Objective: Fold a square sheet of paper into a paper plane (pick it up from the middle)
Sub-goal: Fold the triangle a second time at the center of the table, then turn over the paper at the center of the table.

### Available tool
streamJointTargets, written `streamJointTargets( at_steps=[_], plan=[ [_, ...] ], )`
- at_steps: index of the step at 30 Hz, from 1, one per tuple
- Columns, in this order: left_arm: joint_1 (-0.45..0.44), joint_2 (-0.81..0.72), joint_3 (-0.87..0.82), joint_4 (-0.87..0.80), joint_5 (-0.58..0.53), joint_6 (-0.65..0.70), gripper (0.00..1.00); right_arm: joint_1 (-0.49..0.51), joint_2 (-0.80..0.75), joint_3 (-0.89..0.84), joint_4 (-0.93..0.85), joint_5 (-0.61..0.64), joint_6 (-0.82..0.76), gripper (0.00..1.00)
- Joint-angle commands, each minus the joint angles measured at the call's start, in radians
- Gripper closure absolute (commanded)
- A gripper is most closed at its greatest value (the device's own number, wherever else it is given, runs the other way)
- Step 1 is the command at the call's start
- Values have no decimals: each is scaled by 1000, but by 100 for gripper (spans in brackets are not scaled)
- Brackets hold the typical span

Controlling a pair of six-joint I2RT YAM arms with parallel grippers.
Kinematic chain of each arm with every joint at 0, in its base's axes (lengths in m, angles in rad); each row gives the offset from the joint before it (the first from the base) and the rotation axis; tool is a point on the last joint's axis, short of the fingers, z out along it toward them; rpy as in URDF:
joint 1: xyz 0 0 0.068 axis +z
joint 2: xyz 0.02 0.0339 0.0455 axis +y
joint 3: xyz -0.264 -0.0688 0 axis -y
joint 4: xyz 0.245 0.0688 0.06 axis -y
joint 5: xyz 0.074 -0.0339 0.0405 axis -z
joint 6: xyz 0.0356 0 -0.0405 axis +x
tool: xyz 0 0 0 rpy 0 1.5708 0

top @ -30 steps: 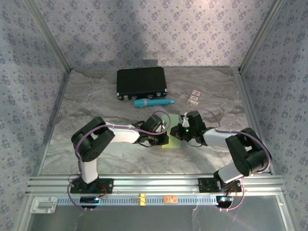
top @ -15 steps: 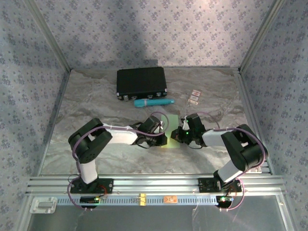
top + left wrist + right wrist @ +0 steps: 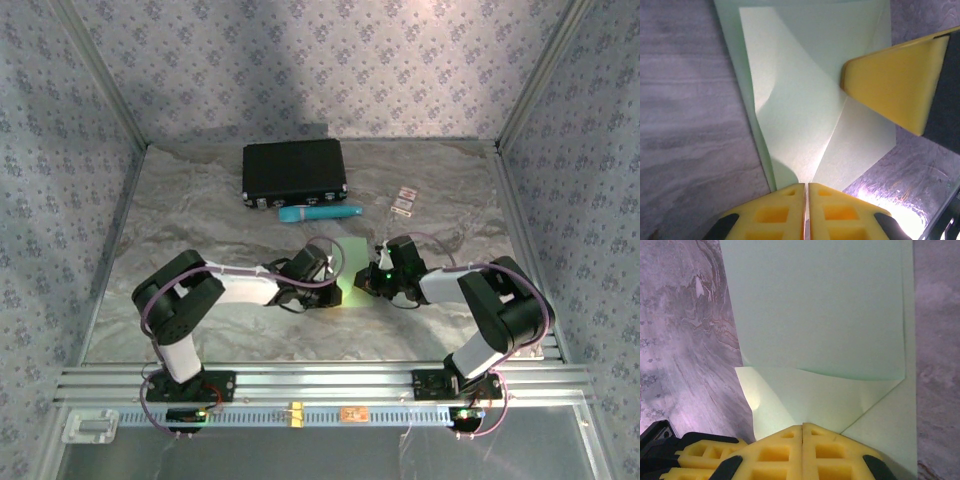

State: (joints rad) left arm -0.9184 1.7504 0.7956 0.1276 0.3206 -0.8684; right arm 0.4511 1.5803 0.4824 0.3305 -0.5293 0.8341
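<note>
On the table (image 3: 200, 220), pale green paper (image 3: 805, 100), overlapping folded flaps

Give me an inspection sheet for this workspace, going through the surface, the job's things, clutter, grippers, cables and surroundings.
Surface: grey marbled table, no spills seen.
Job's things: pale green sheet of paper lies flat between the two wrists. It is partly folded, with diagonal creases and overlapping layers, and is not yet a dart.
Clutter: black case at the back, teal tube just in front of it, small packets to the right.
Grippers: left gripper slightly open, tips at a folded corner. Right gripper shut, tips on the paper. Pinching or pressing cannot be told.
Cables: purple cables looped along both arms, off the paper.
Surroundings: patterned walls, metal rail at the near edge.
</note>
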Motion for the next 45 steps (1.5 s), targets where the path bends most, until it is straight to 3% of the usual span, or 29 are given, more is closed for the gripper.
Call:
streamJointTargets(
  at_steps=[1, 13, 20, 26, 33, 45],
  plan=[
    [-8, -28, -36, -109, -16, 30, 89, -10, 31, -6, -65, 68, 0, 98],
    [-25, -121, -47, -161, -38, 74, 89, -8, 23, 4, -68, 52, -2, 97],
    [1, -167, 0, -154, -49, 76, 88, 1, -51, 48, -96, 20, -22, 88],
    [63, -101, 100, -126, 12, 95, 88, 3, -186, 60, -294, 119, -53, 77],
    [73, 9, 224, -189, 33, 167, 88, 30, -337, -14, -385, 182, 7, 69],
    [75, 136, 238, -261, -26, 225, 91, 74, -330, -29, -431, 195, 45, 62]
  ],
)
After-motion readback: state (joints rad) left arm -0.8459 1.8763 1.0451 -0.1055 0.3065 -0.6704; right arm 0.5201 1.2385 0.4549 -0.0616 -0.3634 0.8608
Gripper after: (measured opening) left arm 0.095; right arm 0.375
